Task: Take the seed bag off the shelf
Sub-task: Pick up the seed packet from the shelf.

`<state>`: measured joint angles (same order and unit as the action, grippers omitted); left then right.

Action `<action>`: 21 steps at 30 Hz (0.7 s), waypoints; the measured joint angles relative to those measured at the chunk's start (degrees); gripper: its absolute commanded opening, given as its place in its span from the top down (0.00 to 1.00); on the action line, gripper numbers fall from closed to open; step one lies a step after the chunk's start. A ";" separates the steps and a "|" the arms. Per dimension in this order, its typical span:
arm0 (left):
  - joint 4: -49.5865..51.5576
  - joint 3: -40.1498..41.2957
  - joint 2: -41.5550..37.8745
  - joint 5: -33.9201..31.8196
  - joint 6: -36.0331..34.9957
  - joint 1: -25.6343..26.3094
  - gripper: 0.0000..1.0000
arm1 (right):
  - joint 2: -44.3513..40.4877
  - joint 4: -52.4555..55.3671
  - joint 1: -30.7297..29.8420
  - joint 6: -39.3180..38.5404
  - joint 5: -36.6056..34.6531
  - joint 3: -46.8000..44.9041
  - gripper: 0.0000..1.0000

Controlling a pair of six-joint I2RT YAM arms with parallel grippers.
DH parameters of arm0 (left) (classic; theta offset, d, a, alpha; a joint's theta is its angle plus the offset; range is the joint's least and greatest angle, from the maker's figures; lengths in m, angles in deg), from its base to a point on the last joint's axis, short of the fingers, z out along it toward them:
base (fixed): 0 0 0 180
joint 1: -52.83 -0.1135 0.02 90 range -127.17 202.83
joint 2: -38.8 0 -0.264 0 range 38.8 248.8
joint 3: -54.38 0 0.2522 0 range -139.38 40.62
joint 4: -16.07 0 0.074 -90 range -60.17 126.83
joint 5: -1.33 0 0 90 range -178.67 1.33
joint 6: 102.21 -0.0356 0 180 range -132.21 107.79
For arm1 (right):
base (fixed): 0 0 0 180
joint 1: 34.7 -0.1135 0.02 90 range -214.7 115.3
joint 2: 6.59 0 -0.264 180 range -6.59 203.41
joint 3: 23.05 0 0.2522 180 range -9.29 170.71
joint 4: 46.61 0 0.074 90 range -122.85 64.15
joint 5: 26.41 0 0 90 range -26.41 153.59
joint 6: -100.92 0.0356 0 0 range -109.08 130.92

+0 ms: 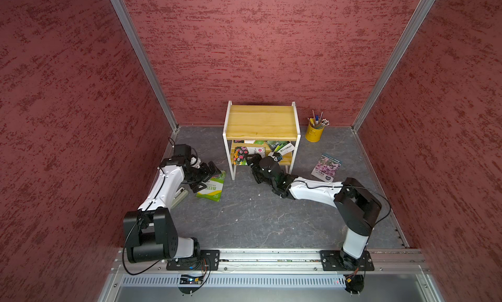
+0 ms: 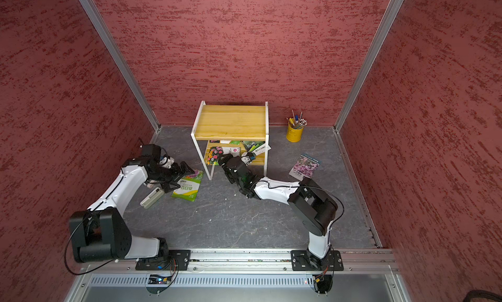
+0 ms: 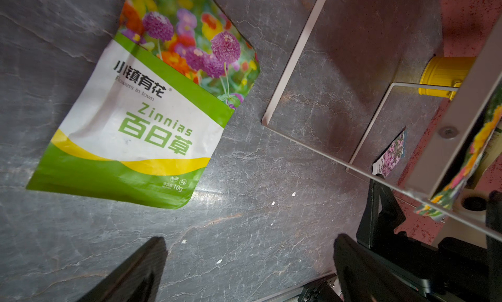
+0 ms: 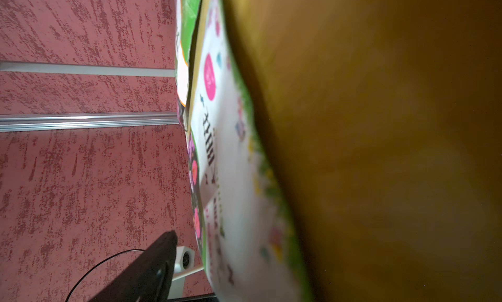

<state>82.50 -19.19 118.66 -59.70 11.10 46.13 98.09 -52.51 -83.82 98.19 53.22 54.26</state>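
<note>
Grey floor bears one zinnia bag, one purple-flower bag, one shelf

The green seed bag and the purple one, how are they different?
The green seed bag has white and yellow bands; the purple one is mostly purple blooms. The green seed bag lies by the open left gripper; the purple one lies right of the shelf. Both lie flat, off the shelf.

The left arm and right arm wear white shells, black joints, looping black cables.
</note>
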 measured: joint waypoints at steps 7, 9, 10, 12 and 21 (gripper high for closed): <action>-0.02 0.04 0.00 0.13 -0.02 0.00 0.00 | 1.49 -7.28 0.15 0.39 4.57 -0.55 0.13; -0.09 0.22 -0.04 0.13 0.00 0.00 0.00 | 1.75 -9.11 0.15 0.35 5.81 -0.61 0.13; -0.13 0.46 -0.11 0.13 0.00 0.00 0.00 | 1.84 -10.08 0.17 0.31 6.40 -0.61 0.13; -0.15 1.09 -0.22 0.11 0.00 0.00 0.00 | 1.88 -11.69 0.20 0.20 7.54 -0.61 0.14; -0.17 2.43 -1.33 0.13 0.22 0.00 0.00 | 1.95 -16.00 0.22 -0.76 11.19 -0.61 0.18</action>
<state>82.32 -16.77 117.32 -59.56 11.32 46.13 100.03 -68.51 -83.60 97.42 64.41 53.65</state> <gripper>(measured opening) 0.996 0.845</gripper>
